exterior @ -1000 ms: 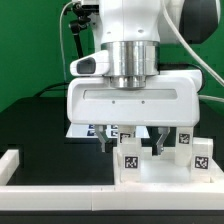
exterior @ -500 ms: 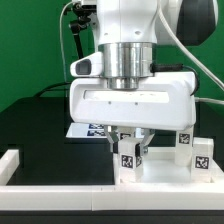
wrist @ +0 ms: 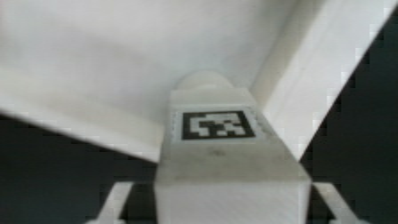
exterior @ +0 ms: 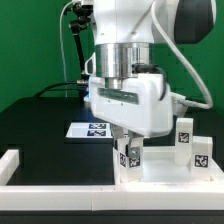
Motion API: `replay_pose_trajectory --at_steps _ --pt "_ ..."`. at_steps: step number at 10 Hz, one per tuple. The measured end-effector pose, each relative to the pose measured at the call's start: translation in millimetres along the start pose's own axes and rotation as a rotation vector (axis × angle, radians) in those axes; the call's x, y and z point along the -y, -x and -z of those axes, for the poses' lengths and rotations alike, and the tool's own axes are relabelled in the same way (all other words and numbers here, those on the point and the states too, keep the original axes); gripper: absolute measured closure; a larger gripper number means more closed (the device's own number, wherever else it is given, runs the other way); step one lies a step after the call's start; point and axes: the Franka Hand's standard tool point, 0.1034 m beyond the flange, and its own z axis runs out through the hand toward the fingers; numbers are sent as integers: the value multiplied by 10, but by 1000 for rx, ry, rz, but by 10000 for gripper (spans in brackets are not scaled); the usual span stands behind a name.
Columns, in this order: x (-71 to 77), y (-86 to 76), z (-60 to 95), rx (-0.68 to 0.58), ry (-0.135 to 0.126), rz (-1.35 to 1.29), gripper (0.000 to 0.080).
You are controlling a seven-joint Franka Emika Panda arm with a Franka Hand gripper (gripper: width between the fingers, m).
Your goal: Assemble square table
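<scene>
A white robot arm point(exterior: 130, 40) fills most of the exterior view, reaching down over a black table point(exterior: 40, 125) in front of a green backdrop. Its gripper point(exterior: 128, 152) points down at the near edge of the table, the wrist turned at a slant. The jaws stand partly closed on a short white leg block point(exterior: 131, 156), which is upright between the fingers and shows a black-and-white square tag on its front. In the wrist view the same leg block point(wrist: 219, 150) runs out from between the two fingers point(wrist: 118, 200), tag facing the camera, with white panels of the table parts beyond it.

Just beneath and around the gripper lies the white square top point(exterior: 165, 172) with its raised rim. Beside the gripper, toward the exterior view's right, two more leg blocks point(exterior: 184, 133) point(exterior: 202, 153) stand upright on the top, each carrying a tag. Behind the gripper, toward the exterior view's left, the marker board point(exterior: 88, 129) lies flat on the table. A long white border rail point(exterior: 50, 182) runs along the front edge, below the gripper.
</scene>
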Motion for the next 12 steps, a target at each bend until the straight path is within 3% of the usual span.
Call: replay_pose_trajectory --at_steps 2,7,10,12 --pt "-18 -19 3 55 2 -224 508" --pt "-24 -1 -14 55 13 -509 508" --pt "-108 -88 14 102 53 -843 500" --pt "-133 -92 16 83 51 -942 491"
